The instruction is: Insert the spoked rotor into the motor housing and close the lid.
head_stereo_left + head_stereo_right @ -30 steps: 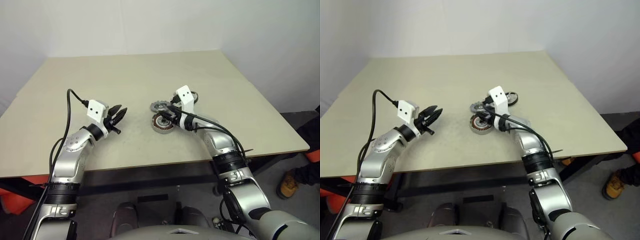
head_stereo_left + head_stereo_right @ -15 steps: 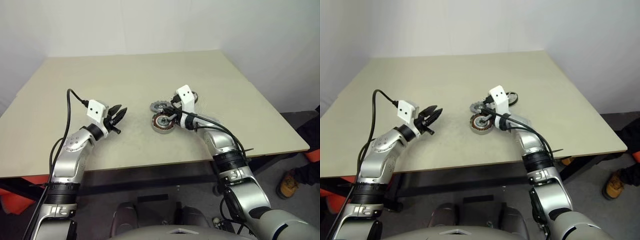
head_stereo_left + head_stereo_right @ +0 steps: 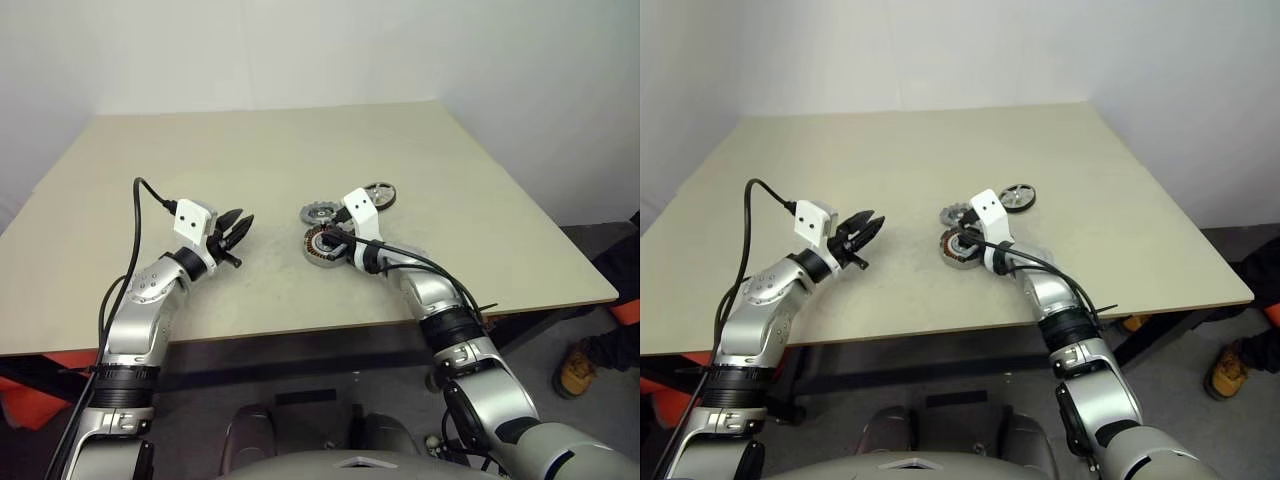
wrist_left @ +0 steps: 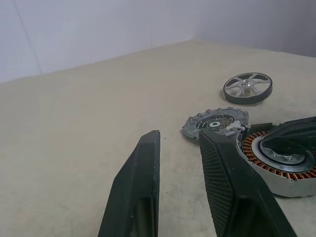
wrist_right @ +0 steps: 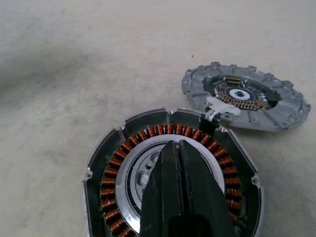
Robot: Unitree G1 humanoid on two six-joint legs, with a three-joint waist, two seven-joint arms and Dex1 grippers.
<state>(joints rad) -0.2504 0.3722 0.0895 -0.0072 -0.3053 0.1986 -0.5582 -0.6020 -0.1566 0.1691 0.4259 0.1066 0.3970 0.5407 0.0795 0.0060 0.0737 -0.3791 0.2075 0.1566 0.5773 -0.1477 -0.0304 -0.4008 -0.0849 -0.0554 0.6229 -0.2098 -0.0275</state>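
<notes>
Copper-brown windings ring the motor housing [image 5: 170, 177], which sits open on the beige table [image 3: 270, 160] just below the middle of the left eye view. The right pincer [image 5: 178, 163] has its two black fingers pressed together with nothing between them, its tip over the silver hub at the housing's centre; whether it touches the hub cannot be told. The lid [image 5: 245, 96], a grey disc with a notched edge, lies flat just beside the housing, up and slightly left of it in the head views, its inner face up with a small circuit ring showing. A short white connector joins lid and housing where their rims meet. The spoked rotor [image 3: 378, 195], dark-rimmed with silvery spokes, lies flat on the table up and to the right of the housing, apart from both other parts. The left pincer [image 3: 238, 232] hangs left of centre, well clear of the parts, its fingers [image 4: 140, 182] partly spread and empty.
</notes>
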